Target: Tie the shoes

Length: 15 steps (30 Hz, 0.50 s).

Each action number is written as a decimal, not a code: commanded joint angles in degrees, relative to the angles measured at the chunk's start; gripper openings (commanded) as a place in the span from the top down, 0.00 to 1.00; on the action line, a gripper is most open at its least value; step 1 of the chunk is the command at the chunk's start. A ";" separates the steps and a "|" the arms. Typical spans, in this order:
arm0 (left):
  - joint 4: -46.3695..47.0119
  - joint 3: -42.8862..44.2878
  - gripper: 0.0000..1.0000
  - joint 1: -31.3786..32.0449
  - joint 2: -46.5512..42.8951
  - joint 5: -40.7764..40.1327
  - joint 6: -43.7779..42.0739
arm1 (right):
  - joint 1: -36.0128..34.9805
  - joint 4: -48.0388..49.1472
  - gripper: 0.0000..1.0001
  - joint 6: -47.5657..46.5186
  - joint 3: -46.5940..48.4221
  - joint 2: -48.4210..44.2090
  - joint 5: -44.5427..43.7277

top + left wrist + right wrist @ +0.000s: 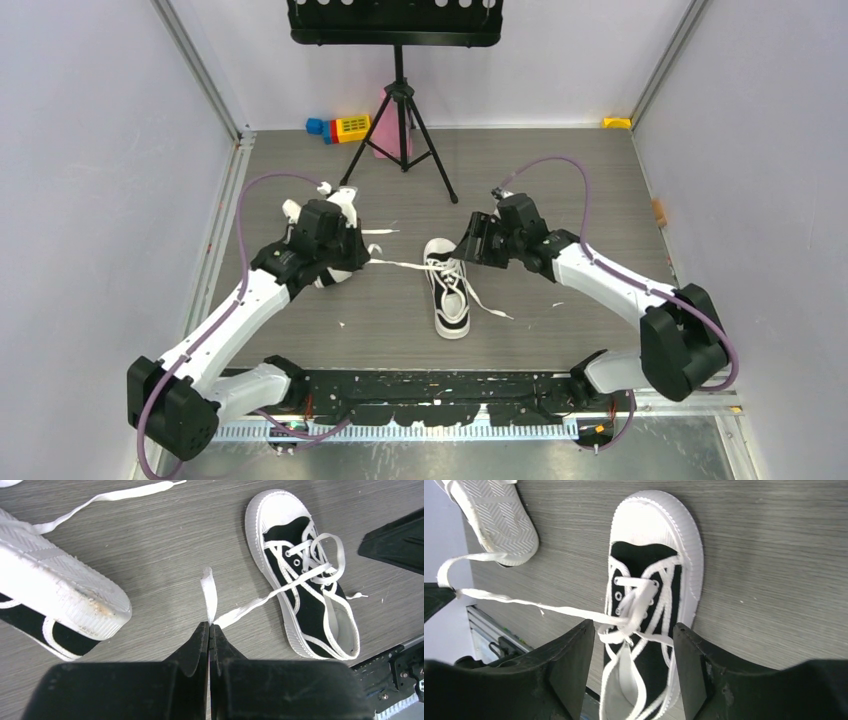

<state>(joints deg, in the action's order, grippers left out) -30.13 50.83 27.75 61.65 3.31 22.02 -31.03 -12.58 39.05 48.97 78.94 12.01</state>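
One black shoe [452, 295] with a white sole stands upright mid-table, its white laces loosely crossed. My left gripper [210, 625] is shut on one end of its lace [240, 611], which runs taut from the shoe [305, 585] to the fingertips [366, 259]. The right gripper [633, 627] is open just above the shoe's laces. The crossed laces lie between its fingers, which touch nothing. The other shoe [60, 587] lies on its side to the left, sole showing, partly hidden under the left arm [345, 205].
A black music stand on a tripod [400, 110] stands at the back, with coloured blocks [340, 128] and a pink object [385, 140] beside it. A loose lace of the tipped shoe [378, 232] trails on the table. Walls close in both sides.
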 commanded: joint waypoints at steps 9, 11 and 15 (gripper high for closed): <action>1.31 -3.07 1.00 -0.50 -0.23 0.42 -0.35 | 1.14 -8.03 0.28 -7.68 -10.05 -11.51 -2.26; 1.75 -3.06 1.00 -0.52 0.29 0.63 -0.63 | 1.01 -9.97 0.28 -9.70 -10.22 -11.15 -0.59; 1.96 -2.59 1.00 -0.68 1.62 0.50 -0.82 | 0.21 -11.27 0.29 -12.02 -11.07 -10.66 -1.00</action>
<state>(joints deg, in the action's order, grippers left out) -30.52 47.86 27.62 62.37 3.07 22.04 -30.06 -22.46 31.07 38.26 68.86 10.26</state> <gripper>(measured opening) 0.009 0.715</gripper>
